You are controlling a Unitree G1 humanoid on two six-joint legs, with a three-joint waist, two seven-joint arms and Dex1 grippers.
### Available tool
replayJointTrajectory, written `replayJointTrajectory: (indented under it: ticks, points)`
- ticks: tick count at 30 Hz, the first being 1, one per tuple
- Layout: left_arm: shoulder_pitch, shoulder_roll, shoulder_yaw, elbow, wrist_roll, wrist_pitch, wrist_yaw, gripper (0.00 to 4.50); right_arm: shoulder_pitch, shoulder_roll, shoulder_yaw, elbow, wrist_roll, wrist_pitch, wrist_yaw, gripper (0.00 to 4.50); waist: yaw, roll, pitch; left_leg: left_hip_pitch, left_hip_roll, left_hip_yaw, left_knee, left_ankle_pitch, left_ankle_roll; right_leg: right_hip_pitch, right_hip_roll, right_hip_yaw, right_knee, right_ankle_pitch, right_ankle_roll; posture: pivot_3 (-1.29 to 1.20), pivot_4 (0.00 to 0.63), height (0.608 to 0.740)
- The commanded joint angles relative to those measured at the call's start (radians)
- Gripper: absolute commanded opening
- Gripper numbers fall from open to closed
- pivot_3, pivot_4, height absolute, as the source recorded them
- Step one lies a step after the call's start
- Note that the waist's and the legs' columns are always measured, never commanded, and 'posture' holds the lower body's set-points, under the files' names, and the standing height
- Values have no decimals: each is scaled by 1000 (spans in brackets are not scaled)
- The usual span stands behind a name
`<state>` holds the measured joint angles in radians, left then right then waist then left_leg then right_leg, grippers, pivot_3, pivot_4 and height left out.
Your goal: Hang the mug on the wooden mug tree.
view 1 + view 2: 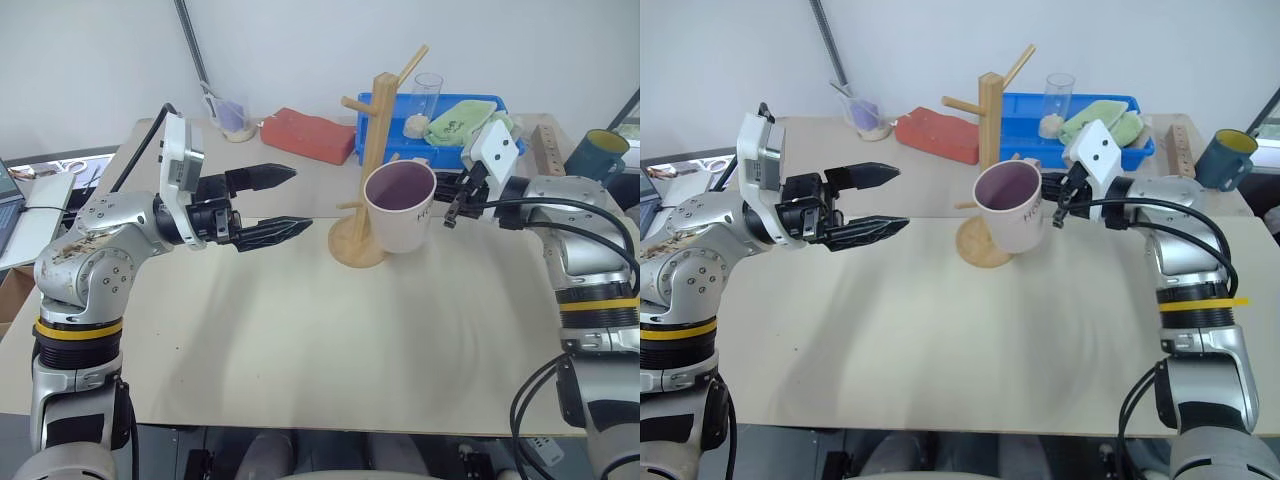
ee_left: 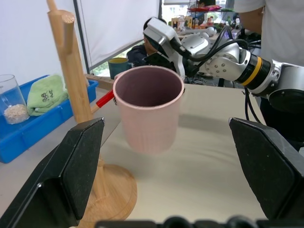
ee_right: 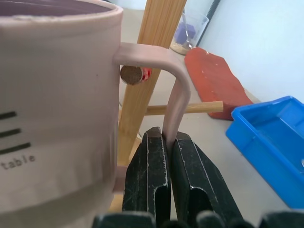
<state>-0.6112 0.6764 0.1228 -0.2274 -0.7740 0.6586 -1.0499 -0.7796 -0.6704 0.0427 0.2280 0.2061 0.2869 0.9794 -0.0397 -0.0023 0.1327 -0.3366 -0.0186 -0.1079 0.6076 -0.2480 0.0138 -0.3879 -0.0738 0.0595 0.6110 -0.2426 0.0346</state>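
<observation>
The pale pinkish-cream mug (image 1: 400, 205), dark purple inside, hangs upright well above the table, close against the right side of the wooden mug tree (image 1: 375, 150). My right gripper (image 3: 168, 142) is shut on the mug's loop handle (image 3: 175, 99), reaching in from the right. In the right wrist view a peg's round end (image 3: 129, 75) shows within the loop's outline; I cannot tell whether it passes through. My left gripper (image 1: 300, 200) hovers open to the left of the tree, pointing at it, holding nothing.
Behind the tree are a blue tray (image 1: 480, 105) with green cloths, a clear glass (image 1: 427, 100) and a red-orange block (image 1: 308, 135). A dark teal mug (image 1: 597, 155) and a wooden block with holes (image 1: 548, 150) sit far right. A person (image 2: 256, 14) stands beyond the table.
</observation>
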Motion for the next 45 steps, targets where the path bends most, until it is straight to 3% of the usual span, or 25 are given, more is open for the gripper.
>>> replayJointTrajectory:
  ticks: [1,15,28,42,45]
  points:
    - [-17,11,11,-22,-5,-7,2,4500,-47,8,13,24,-39,-25,-21,23,-1,0,0,0,0,0,0,0,0,0,0,0,0,0,0,0,150,740]
    - [-12,12,13,-30,-9,-7,8,4500,-74,31,34,59,-71,-26,-15,23,-2,0,0,0,0,0,0,0,0,0,0,0,0,0,0,0,150,740]
    - [-18,14,9,-8,0,-15,-8,4500,-27,-41,-19,-61,-8,54,53,4460,0,0,0,0,0,0,0,0,0,0,0,0,0,0,-1,0,150,740]
    - [-42,31,6,59,29,-31,-61,4500,132,-238,-184,-336,157,263,101,4487,0,0,0,0,0,0,0,0,0,0,0,0,0,0,0,0,150,740]
    - [-57,47,12,81,52,-34,-51,4500,182,-290,-255,-417,223,333,106,4487,2,0,0,0,0,0,0,0,0,0,0,0,0,-4,7,0,150,740]
